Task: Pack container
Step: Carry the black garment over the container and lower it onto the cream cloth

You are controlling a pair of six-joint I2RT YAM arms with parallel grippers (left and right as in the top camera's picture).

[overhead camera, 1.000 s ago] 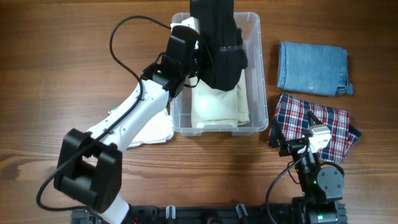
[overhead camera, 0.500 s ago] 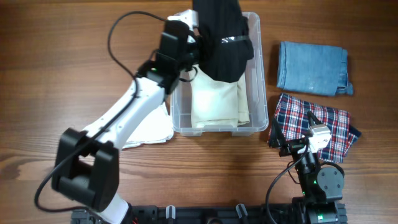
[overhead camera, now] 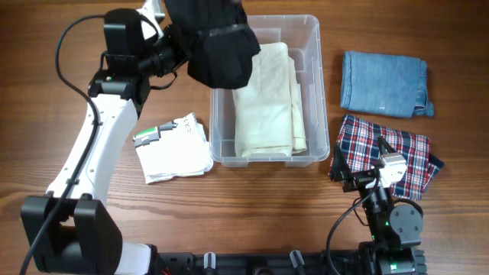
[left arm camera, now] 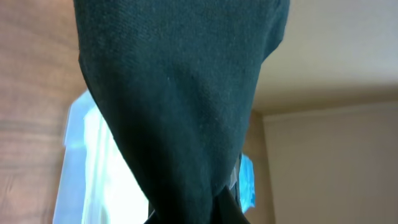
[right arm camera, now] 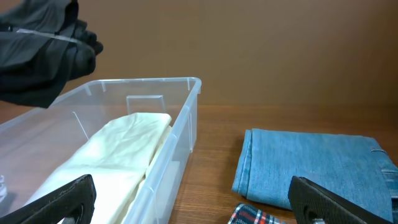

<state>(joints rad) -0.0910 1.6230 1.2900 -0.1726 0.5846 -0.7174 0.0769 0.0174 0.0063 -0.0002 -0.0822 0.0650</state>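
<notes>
container (overhead camera: 324,92) sits mid-desk toward the back edge, upright and open. A cream folded cloth (overhead camera: 267,99) lies flat inside and fills most of the floor.

left arm (overhead camera: 95,145) reaches over the back-left of the desk (overhead camera: 46,176) with a black garment (overhead camera: 218,46) hanging from its end. The garment is bunched and off the desk, and it overlaps the container's back-left corner and left rim. The left fingers are buried in the fabric in both the overhead and left wrist views. They're probably clamped on it since it hangs from there, but the jaws themselves aren't visible.

right fingers (right arm camera: 59,198) are spread wide with nothing between them. That arm is parked low at the front right, over the plaid cloth (overhead camera: 355,149).

- white folded cloth (overhead camera: 179,153) with a grey tag: flat on the desk, just left of the container's front corner.
- blue denim piece (overhead camera: 382,82): folded, right of the container, not touching it.
- plaid cloth: just in front of the denim, with its left edge close to the container's front-right corner.
</notes>
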